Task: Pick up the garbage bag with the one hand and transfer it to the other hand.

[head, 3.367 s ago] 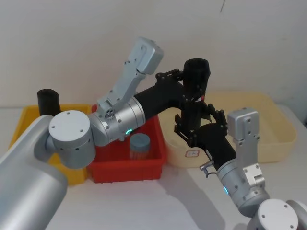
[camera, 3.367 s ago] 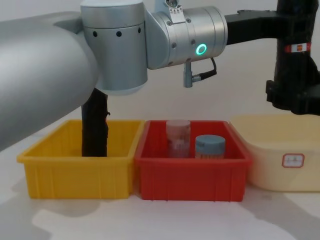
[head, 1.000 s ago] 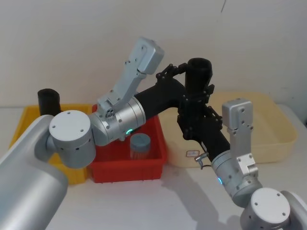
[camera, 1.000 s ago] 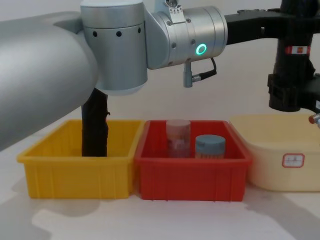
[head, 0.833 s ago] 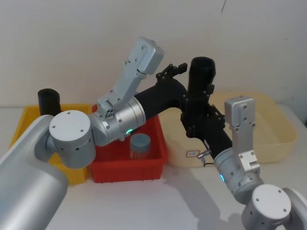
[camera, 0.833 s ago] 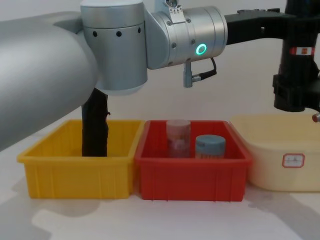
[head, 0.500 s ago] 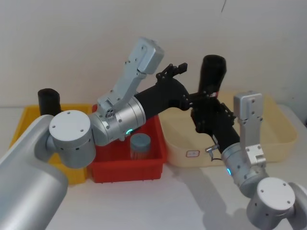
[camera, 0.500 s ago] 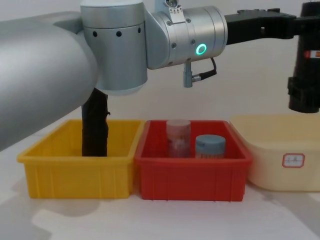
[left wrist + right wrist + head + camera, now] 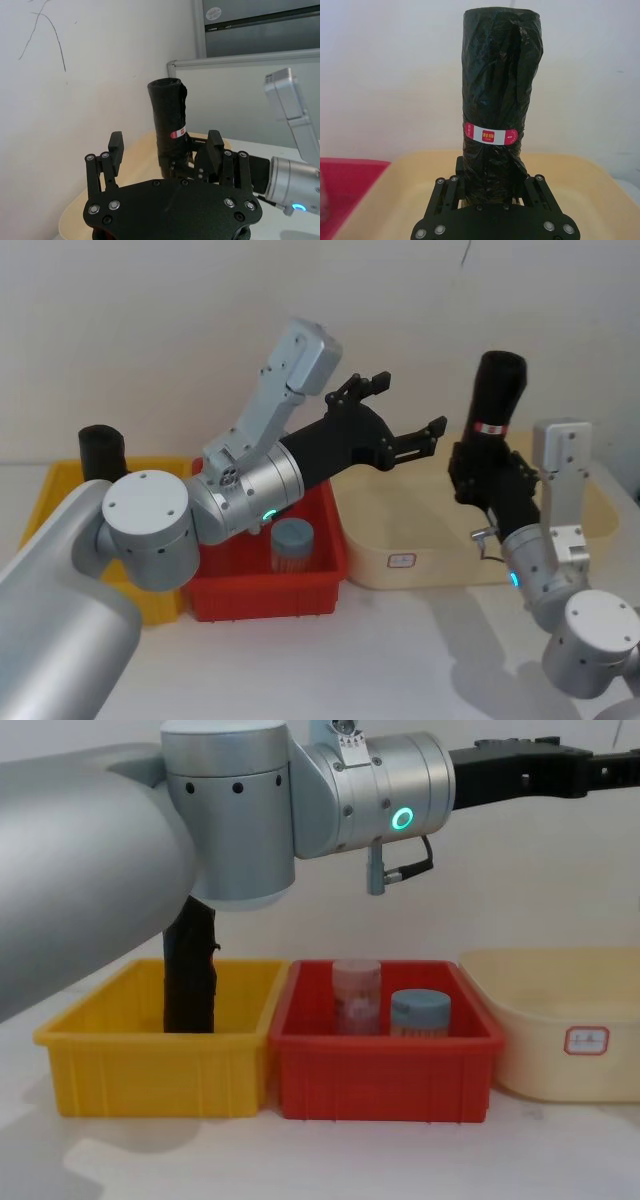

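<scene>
Head view, from the left: a yellow bin [image 9: 52,488] holds a plain black roll [image 9: 100,448], and beside it a red bin [image 9: 300,588] holds a blue-lidded jar [image 9: 291,543]. Above the red bin's far right corner, the left gripper [image 9: 408,412] reaches out with its fingers spread wide and nothing between them. To its right and apart from it, the right gripper [image 9: 487,472] is clamped on the lower end of the garbage bag [image 9: 497,390], held nearly upright over the cream tub [image 9: 400,532].

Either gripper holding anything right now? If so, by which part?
Right gripper holds the garbage bag upright by its lower end, below the label band. Left gripper is open and empty.
</scene>
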Available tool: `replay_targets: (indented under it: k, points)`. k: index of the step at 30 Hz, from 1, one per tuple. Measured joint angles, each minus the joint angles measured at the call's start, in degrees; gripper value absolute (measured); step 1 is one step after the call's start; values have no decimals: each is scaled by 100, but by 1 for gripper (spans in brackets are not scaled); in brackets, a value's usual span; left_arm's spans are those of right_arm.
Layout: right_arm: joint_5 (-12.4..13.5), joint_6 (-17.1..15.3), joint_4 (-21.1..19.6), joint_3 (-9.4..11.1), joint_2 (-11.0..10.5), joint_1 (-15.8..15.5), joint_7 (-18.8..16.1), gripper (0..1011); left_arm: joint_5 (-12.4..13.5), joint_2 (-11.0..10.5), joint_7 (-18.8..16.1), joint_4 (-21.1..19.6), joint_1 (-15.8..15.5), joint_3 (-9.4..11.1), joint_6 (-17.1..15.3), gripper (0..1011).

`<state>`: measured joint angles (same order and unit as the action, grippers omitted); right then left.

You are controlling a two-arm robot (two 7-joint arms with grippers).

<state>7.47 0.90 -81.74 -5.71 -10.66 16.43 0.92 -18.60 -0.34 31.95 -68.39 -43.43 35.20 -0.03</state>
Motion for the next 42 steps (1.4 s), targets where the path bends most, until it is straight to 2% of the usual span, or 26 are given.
replay_targets:
  k: [7, 9, 13, 17, 18, 25, 30, 42]
  points:
    - [-9, -216, 179, 188, -26, 130, 134, 506, 0, 0, 0, 0, 0, 0, 0, 1001]
    - [-20, -290, 223, 221, -33, 159, 171, 532, 0, 0, 0, 0, 0, 0, 0, 1001]
    - [-72, -562, 363, 319, -60, 269, 271, 665, 0, 0, 0, 0, 0, 0, 0, 1001]
    - [-111, -708, 442, 353, -75, 331, 316, 779, 0, 0, 0, 0, 1, 0, 0, 1001]
    - [-132, -779, 471, 365, -81, 359, 339, 779, 0, 0, 0, 0, 0, 0, 0, 1001]
    - [-211, -995, 528, 404, -115, 441, 378, 1001, 0, 0, 0, 0, 0, 0, 0, 1001]
    - [-252, -1054, 502, 406, -130, 451, 379, 999, 0, 0, 0, 0, 0, 0, 0, 1001]
    - [-373, -1037, 96, 331, -149, 338, 248, 999, 0, 0, 0, 0, 0, 0, 0, 1001]
